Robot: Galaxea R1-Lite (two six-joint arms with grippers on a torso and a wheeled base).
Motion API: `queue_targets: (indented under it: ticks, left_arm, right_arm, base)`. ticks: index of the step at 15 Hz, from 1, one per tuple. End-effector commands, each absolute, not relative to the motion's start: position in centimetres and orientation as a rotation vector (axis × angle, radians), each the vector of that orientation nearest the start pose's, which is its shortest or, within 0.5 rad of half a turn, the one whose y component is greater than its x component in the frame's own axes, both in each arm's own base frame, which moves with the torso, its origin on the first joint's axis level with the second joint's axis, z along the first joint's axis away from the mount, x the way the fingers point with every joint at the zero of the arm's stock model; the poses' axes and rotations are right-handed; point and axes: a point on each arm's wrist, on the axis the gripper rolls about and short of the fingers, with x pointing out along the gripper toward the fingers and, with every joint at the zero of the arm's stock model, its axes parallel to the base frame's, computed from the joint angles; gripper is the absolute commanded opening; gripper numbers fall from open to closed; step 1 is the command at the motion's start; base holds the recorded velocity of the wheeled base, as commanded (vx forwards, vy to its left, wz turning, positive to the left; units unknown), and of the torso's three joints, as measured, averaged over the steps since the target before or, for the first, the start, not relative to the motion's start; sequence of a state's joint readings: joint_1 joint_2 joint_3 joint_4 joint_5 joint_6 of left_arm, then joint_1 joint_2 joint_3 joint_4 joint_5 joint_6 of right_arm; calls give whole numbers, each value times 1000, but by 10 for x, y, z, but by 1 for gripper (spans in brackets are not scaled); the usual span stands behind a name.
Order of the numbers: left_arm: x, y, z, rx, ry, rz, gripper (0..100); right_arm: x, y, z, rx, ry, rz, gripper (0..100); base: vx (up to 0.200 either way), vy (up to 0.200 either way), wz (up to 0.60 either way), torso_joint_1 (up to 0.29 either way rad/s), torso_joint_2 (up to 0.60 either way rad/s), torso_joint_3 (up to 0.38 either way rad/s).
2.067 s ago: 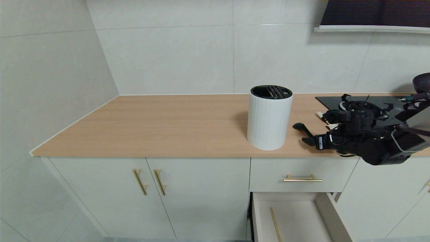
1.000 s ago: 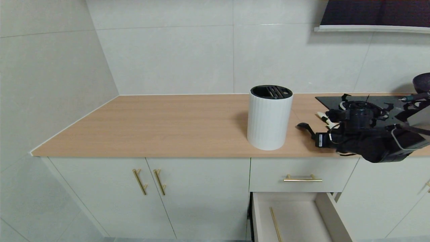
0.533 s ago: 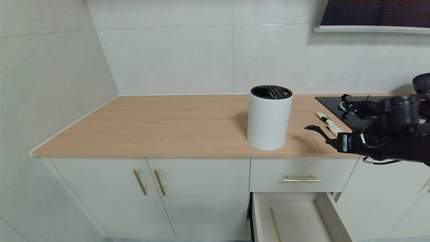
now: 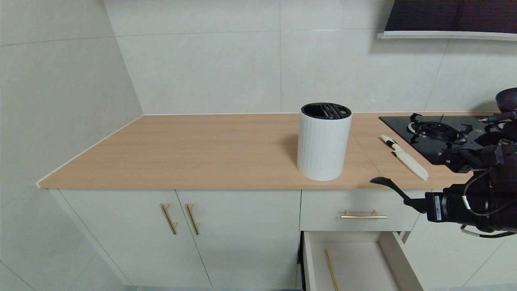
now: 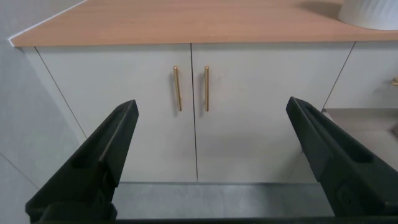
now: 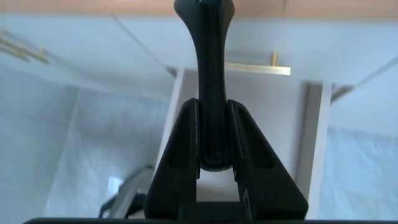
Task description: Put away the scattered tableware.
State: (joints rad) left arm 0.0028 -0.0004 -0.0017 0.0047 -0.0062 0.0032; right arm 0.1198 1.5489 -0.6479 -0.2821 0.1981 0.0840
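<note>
My right gripper (image 4: 412, 201) is shut on the handle of a black utensil (image 4: 385, 182) with a rounded end, held level in front of the counter edge, above the open drawer (image 4: 388, 251). In the right wrist view the black utensil (image 6: 208, 37) runs between the right gripper's (image 6: 214, 134) fingers, with the drawer (image 6: 315, 143) below. A cream knife (image 4: 404, 157) lies on the wooden counter (image 4: 202, 149), to the right of a white ribbed holder (image 4: 324, 141) with a black slotted top. My left gripper (image 5: 211, 162) is open, low in front of the cabinet doors.
A black gas hob (image 4: 436, 133) sits at the counter's right, with a dark pot (image 4: 507, 99) behind it. A thin gold rod (image 4: 330, 268) lies in the drawer. Gold handles (image 5: 191, 89) mark the cabinet doors. The holder's base (image 5: 373, 12) shows on the counter.
My right gripper has carried the black utensil from the counter beside the holder, up and toward me past the counter edge to above the open drawer. The knife now lies uncovered.
</note>
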Motion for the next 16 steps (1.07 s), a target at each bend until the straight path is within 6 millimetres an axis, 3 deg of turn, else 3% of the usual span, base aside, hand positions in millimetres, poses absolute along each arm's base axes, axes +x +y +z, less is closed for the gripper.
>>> queue_targets:
  ticks: [1,11,16]
  left_arm:
    - [-23,0,75,3,3,-3,100]
    - [-23,0,75,3,3,-3,100]
    - [-23,0,75,3,3,-5,100]
  right_arm:
    - [236,33,149,87,636,288,0]
    - [239,34,124,20,727,316,0]
    - [240,37,114,-20,763,338,0]
  base:
    - [0,0,0,0,0,0]
    - [0,0,0,-4,8,7]
    - [0,0,0,-176,415,241]
